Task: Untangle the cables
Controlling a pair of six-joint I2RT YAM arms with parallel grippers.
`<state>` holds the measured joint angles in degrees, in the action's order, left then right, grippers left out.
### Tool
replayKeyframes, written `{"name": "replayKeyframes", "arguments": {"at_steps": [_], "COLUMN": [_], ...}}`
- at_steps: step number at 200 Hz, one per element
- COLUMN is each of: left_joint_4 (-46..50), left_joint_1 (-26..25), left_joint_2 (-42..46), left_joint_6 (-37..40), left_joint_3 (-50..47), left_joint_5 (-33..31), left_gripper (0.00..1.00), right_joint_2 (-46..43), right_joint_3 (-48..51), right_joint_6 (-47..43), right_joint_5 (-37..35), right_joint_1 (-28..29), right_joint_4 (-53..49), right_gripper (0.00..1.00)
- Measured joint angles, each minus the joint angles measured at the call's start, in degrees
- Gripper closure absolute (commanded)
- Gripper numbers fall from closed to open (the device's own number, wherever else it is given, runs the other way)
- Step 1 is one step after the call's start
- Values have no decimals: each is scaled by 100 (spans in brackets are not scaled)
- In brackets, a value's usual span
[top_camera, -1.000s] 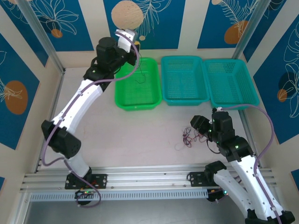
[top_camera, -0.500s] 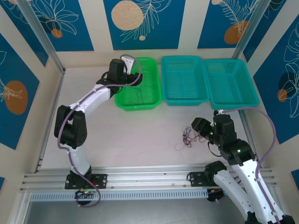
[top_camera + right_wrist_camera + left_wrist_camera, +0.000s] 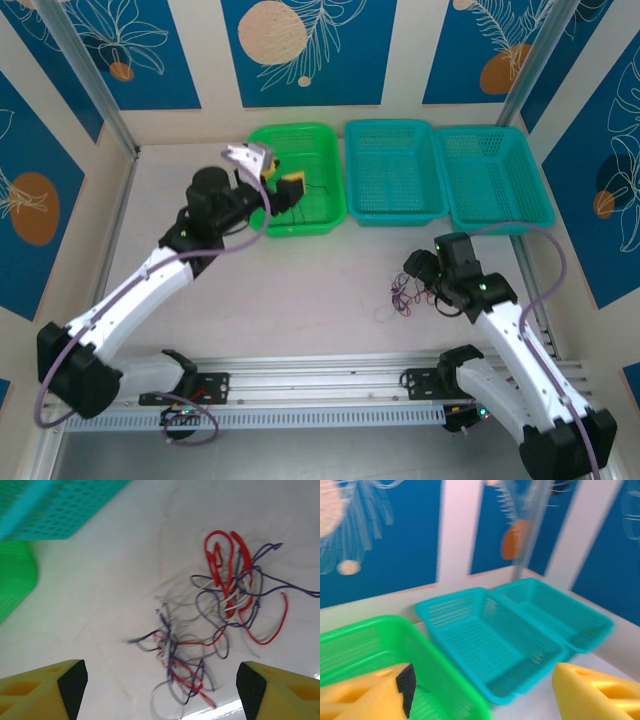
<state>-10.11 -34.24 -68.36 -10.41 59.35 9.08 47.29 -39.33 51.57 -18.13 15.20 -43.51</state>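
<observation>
Right wrist view: the right end effector hangs low over the worktop, its yellow fingers spread wide with nothing between them. Just ahead of it lie the cables, a loose knot of thin red, purple-blue, whitish and dark wires crossing one another on the pale surface. Seen from above, the tangle sits just beside this end effector, well apart from the baskets. The left end effector is raised over the green basket, its fingers likewise apart and empty. Two teal baskets stand beside the green one along the far edge.

From where I stand, the step in hand looks like picking one strand out of the knot. The next move likely calls for closing on a single outlying loop, perhaps a red one, and drawing it free gently. No brand, label or writing is legible.
</observation>
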Motion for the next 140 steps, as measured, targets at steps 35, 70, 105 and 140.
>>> {"name": "replayKeyframes", "arguments": {"at_steps": [35,70,105,140], "left_joint_4": [-146,48,168,468], "left_joint_1": [-807,-1115,-1143,-1143], "left_joint_2": [387,334,348,350], "left_joint_6": [2,46,131,291], "left_joint_3": [-1237,-1812,-1821,-1821], "left_joint_5": [-37,-61,-323,-704], "left_gripper": [28,28,19,17], "right_joint_2": [1152,2192,2417,2000], "right_joint_3": [52,101,111,101], "right_joint_6": [-247,-525,-796,-1130], "right_joint_5": [538,1080,1244,1812], "right_joint_1": [-221,-175,540,1641], "right_joint_4": [619,1300,1705,2312], "right_gripper": [23,78,100,100]}}
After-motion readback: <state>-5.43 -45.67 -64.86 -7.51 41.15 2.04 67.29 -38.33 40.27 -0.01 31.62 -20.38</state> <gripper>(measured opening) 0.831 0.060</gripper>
